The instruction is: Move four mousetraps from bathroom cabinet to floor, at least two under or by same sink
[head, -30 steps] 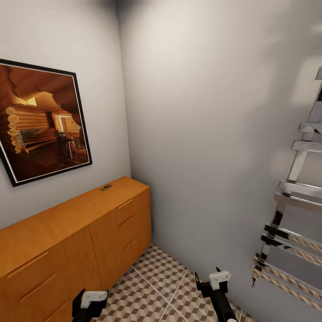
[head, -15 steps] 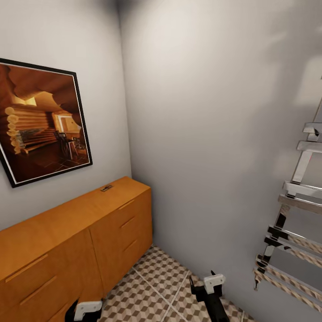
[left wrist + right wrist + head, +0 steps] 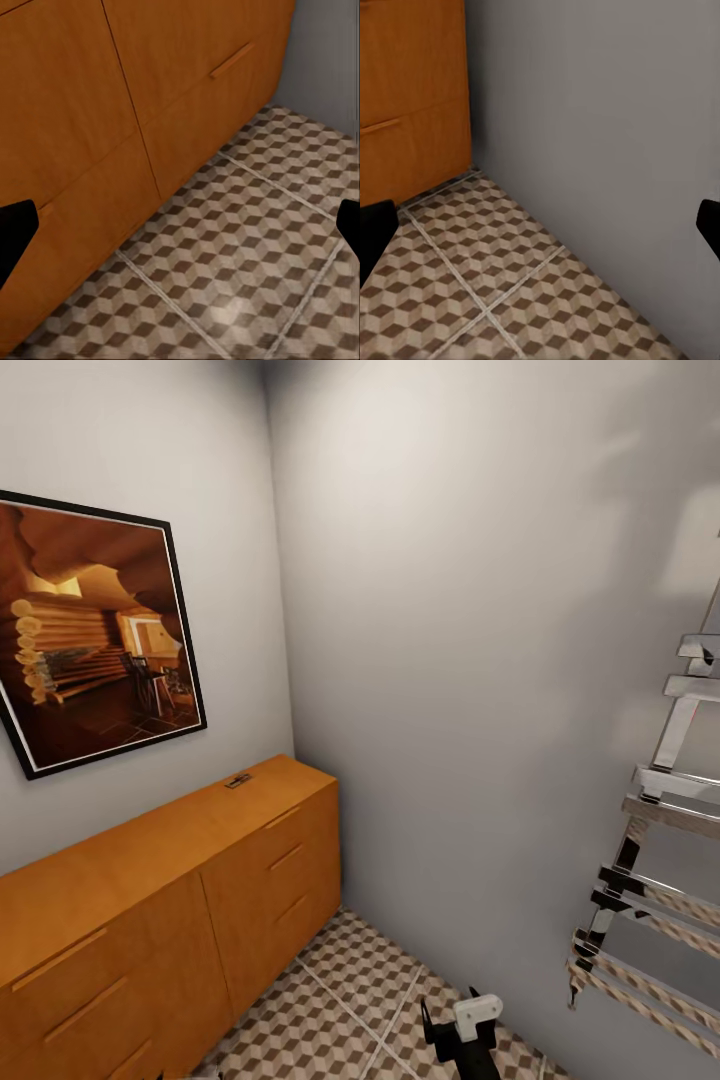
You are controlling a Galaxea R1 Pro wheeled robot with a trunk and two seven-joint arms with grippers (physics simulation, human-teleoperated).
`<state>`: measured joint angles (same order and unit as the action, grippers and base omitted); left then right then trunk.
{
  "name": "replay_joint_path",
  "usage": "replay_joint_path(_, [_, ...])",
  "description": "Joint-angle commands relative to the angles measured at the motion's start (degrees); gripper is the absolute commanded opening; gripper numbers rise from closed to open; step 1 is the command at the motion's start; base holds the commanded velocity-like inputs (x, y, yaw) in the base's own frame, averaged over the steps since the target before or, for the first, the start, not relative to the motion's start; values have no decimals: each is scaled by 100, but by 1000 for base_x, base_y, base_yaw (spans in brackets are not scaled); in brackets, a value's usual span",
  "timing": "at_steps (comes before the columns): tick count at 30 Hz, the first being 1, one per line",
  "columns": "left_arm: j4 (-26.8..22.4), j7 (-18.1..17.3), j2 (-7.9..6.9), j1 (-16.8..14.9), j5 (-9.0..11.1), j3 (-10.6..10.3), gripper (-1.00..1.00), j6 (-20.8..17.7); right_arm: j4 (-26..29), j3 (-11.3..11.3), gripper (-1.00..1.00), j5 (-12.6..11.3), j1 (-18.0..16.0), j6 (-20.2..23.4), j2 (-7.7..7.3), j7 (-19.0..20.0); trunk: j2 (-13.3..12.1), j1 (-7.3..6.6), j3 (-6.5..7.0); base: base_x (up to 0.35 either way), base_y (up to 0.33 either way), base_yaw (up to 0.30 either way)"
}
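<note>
The orange-wood cabinet stands along the left wall, its drawer fronts closed. One small flat mousetrap lies on the cabinet top near its far end. The cube-patterned bathroom floor runs between the cabinet and the grey wall. My right gripper hangs low over the floor, and in the right wrist view this gripper is open with only tiles and wall between its fingers. My left gripper is open too, above the floor beside the cabinet front. The sink is out of view.
A framed picture hangs above the cabinet. A chrome towel rail juts from the right wall. The grey wall closes off the far end, with a narrow strip of floor before it.
Both arms have sunk lower in the head view. The left gripper has dropped out past its bottom edge, and the right gripper sits lower and a little left. The camera shifted slightly.
</note>
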<state>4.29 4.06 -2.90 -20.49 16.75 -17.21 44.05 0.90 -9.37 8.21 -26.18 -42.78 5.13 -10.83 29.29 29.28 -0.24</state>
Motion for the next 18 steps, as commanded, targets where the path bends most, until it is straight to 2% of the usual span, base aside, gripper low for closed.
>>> replay_joint_path(1, [7,43,36,27,-7,-41,100,-8,-7,-12,100,58,-1,-3,2,-60,4,2,-2,0,0,0])
replay_joint_path(7, [-169,35,225,138,-69,-38,100,-203,-16,-12,100,58,30,-1,5,-60,4,2,-2,0,0,0])
replay_joint_path(12, [-331,14,321,136,-253,-44,100,-365,-19,-12,100,58,114,2,5,-60,4,2,-2,0,0,0])
replay_joint_path(18, [-525,-23,515,132,-475,-45,100,-559,-20,-12,100,58,271,4,-2,-53,4,2,-2,0,0,0])
